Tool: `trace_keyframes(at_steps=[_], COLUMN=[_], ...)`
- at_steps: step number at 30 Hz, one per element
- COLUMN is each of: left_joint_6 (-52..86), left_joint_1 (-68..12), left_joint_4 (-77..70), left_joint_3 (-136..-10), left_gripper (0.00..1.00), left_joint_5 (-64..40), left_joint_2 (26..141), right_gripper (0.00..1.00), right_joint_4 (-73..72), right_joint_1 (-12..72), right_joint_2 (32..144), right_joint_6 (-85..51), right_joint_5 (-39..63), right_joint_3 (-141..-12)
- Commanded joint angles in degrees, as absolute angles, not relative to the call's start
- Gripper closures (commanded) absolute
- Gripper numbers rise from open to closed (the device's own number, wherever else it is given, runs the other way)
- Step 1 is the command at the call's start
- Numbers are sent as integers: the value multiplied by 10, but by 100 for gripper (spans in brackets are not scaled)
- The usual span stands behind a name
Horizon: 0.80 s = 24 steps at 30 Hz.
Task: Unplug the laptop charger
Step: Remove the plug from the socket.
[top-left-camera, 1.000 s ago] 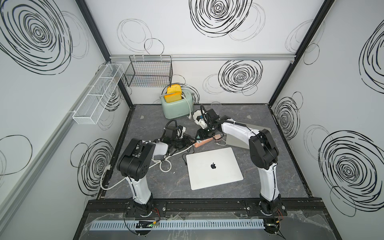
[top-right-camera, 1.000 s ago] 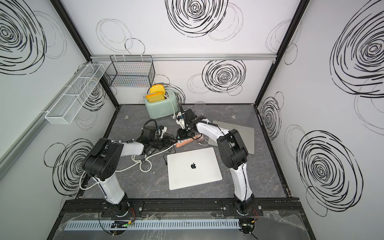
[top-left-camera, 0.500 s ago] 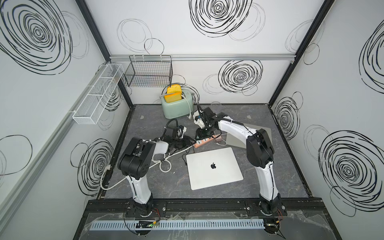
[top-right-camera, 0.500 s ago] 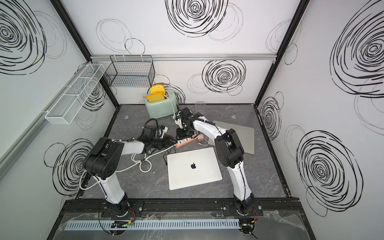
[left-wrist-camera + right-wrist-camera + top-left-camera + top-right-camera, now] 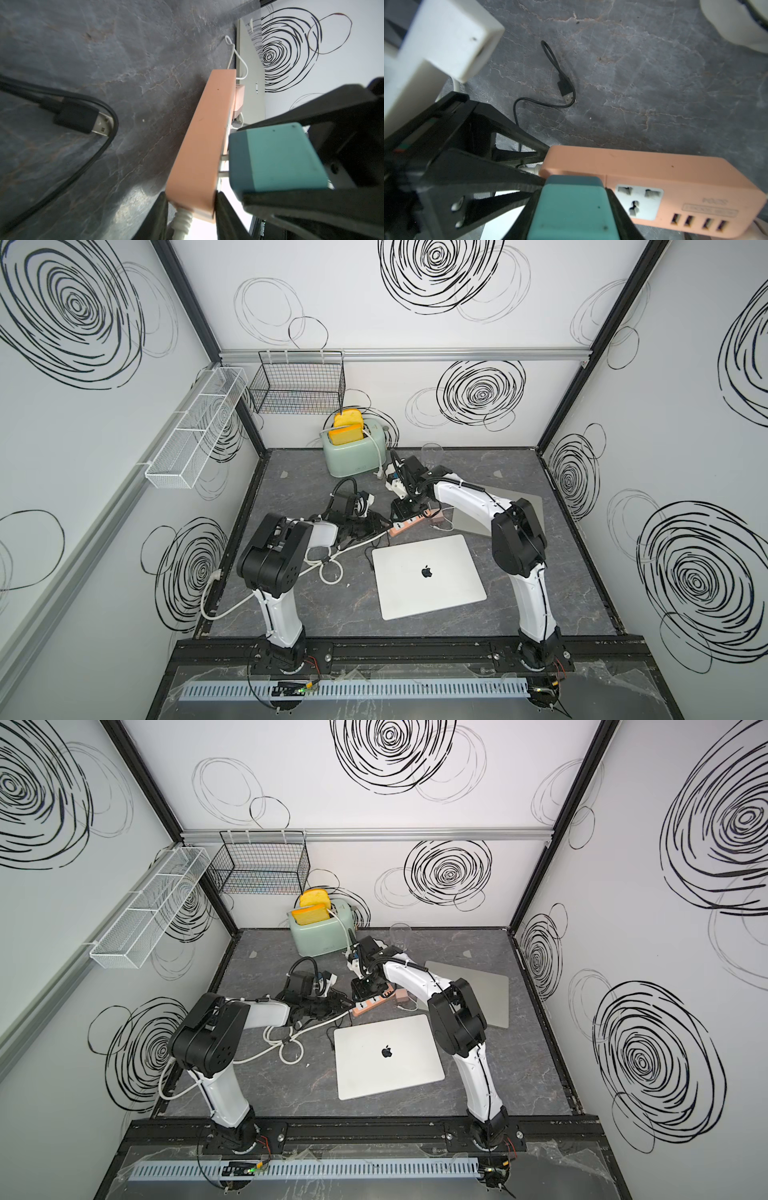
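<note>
A teal charger (image 5: 573,209) stands on the peach power strip (image 5: 664,172), and my right gripper (image 5: 572,199) is shut on its two sides. Its metal prongs (image 5: 223,164) show bare between the charger (image 5: 276,158) and the strip (image 5: 199,133). My left gripper (image 5: 191,199) is shut on the strip's cord end, one finger on each long side. In both top views the two grippers (image 5: 405,508) (image 5: 384,526) meet at the strip (image 5: 409,523), behind the closed silver laptop (image 5: 428,576).
A loose black USB cable (image 5: 564,93) lies beside the strip. A small pink adapter (image 5: 239,99) with a white cord sits at the strip's far end, by a second grey laptop (image 5: 519,506). A green toaster (image 5: 353,452) and a glass (image 5: 432,452) stand behind. A white cord loops (image 5: 328,572) at the left.
The right arm's elbow has moved a little to the left and its gripper has shifted slightly left over the strip. The left arm has stayed at the strip's end.
</note>
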<state>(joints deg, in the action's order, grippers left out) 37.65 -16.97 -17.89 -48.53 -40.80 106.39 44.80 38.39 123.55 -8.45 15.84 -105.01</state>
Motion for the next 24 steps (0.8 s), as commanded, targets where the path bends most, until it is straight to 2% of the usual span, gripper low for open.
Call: trace_keyframes(at_steps=[1, 4, 7, 13, 16, 18, 22, 24], left_joint_6=[348, 341, 335, 329, 326, 326, 322, 322], left_joint_1=[-179, -178, -175, -168, -168, -169, -169, -168], left_joint_4=[-90, -78, -69, -56, -53, -52, -50, -51], left_joint_3=[-479, -483, -486, -491, -491, -489, -484, -481], left_gripper=[100, 100, 100, 100, 100, 100, 100, 100], left_joint_5=[-360, -355, -351, -343, -343, -343, -339, -338], left_joint_2=[1092, 1092, 1089, 1089, 1087, 1086, 1083, 1085], right_gripper=[78, 78, 78, 78, 78, 78, 78, 78], right_joint_4=[401, 360, 349, 416, 419, 395, 308, 288], right_joint_1=[385, 366, 360, 378, 380, 379, 347, 341], right_joint_2=[1188, 1173, 1163, 1176, 1175, 1165, 1148, 1141], right_joint_6=[-107, -141, -140, -76, -72, -81, -163, -174], right_joint_5=[232, 294, 298, 199, 191, 208, 316, 318], right_joint_3=[-1072, -1042, -1037, -1075, -1075, -1062, -1010, -996])
